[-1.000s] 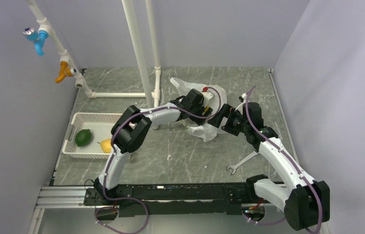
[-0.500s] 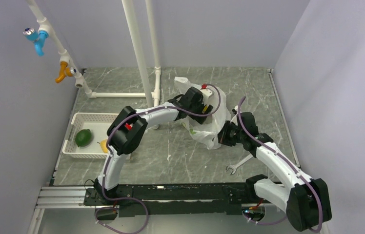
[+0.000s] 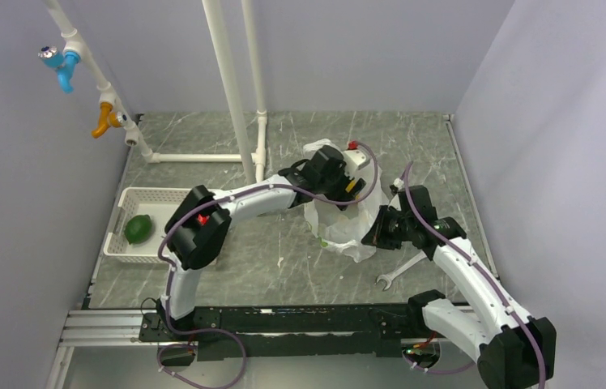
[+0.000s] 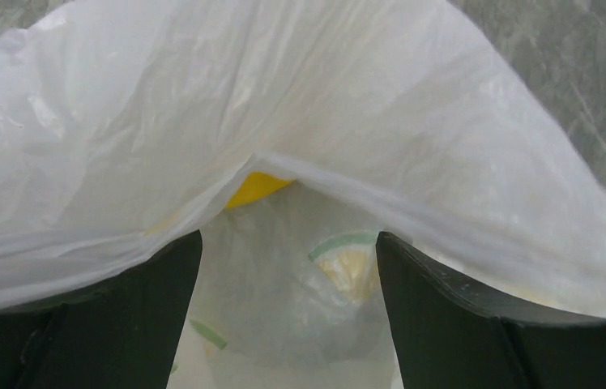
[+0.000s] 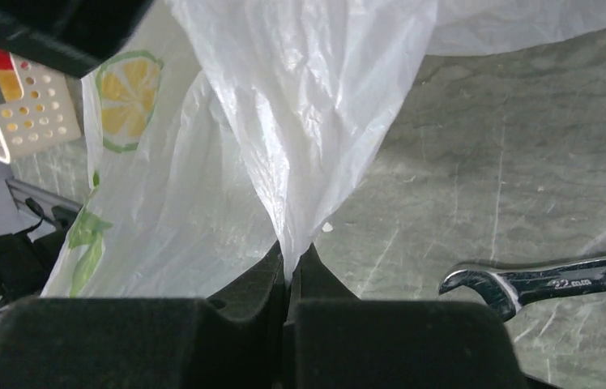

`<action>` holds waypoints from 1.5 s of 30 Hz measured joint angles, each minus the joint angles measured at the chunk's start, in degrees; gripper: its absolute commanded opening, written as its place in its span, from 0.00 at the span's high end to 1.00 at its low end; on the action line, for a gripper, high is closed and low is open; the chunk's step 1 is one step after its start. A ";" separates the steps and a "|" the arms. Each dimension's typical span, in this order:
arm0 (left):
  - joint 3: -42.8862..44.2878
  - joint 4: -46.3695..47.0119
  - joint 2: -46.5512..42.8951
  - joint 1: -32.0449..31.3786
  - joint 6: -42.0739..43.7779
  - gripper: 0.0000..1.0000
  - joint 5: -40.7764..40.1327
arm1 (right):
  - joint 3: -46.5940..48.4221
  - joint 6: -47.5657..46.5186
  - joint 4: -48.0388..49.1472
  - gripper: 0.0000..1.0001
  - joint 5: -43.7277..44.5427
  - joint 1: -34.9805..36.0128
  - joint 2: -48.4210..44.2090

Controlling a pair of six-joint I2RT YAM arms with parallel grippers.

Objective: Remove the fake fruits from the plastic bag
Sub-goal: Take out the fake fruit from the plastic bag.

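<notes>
At mid-table, the plastic bag (image 3: 339, 228) hangs stretched between both claws.
Right gripper (image 5: 288, 271), pinched tight on a bag fold, has drawn nearer the bases; left gripper (image 4: 288, 243), fingers spread over the bag's opening, has shifted right. A yellow fruit (image 4: 257, 186) shows inside.

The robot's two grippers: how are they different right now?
The left gripper stands wide open with the plastic bag below it; the right gripper is shut, pinching a fold of it. The left sits at the bag's top, the right at its side near the wrench. Both are black and touch the bag.
</notes>
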 measured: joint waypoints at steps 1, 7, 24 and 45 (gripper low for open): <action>0.74 -0.48 0.46 -0.61 -0.57 0.18 -1.07 | 0.00 -0.07 -0.28 1.00 -0.46 0.00 -0.37; 10.36 -4.61 6.56 -2.45 -13.16 0.22 -8.66 | 0.02 -1.33 -2.29 1.00 -2.08 0.00 -3.13; -6.19 7.58 5.18 -0.04 -61.99 0.30 -8.41 | 0.83 -1.66 -3.17 1.00 -2.08 0.00 -6.16; -3.10 12.83 11.32 -0.13 -78.27 0.21 -18.75 | -0.28 -1.27 -0.98 1.00 -4.66 0.00 -6.56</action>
